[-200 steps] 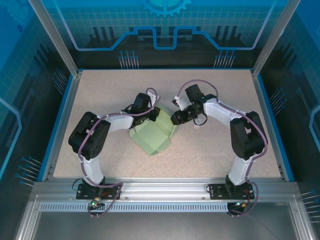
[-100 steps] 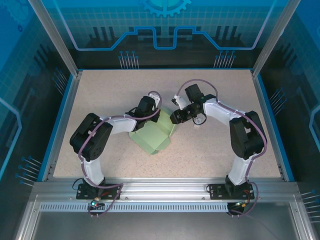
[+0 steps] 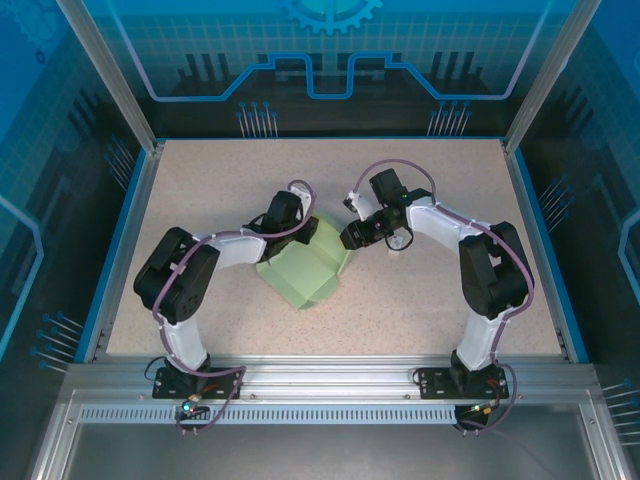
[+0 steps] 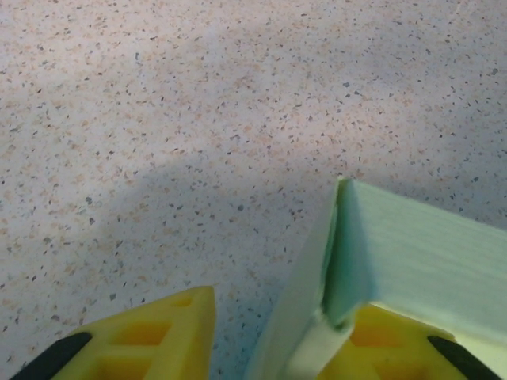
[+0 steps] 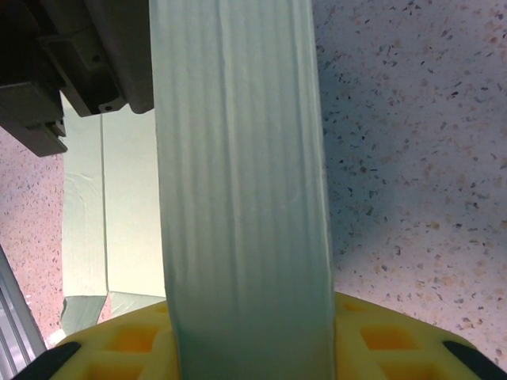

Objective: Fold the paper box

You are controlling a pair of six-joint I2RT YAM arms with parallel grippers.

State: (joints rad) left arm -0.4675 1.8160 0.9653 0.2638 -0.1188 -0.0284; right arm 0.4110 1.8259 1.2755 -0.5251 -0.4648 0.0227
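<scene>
The paper box (image 3: 300, 275) is pale mint-green card, part folded, lying mid-table between both arms. My left gripper (image 3: 302, 228) is at its far left edge. In the left wrist view that gripper (image 4: 273, 321) stands open: a folded edge of the box (image 4: 412, 253) leans on the right yellow finger (image 4: 388, 340), and bare table shows between the card and the left finger (image 4: 150, 336). My right gripper (image 3: 348, 238) is at the box's far right corner. In the right wrist view it (image 5: 245, 321) is shut on an upright wall of the box (image 5: 238, 174).
The speckled table (image 3: 440, 290) is bounded by a blue rim (image 3: 120, 240) and aluminium posts. The left arm's dark wrist body (image 5: 71, 63) sits close behind the held wall. Open tabletop lies in front of the box and along the far side.
The left gripper's jaws have opened and let go of the box's edge, and its wrist has drawn back a little to the left. The right arm and the box have held still.
</scene>
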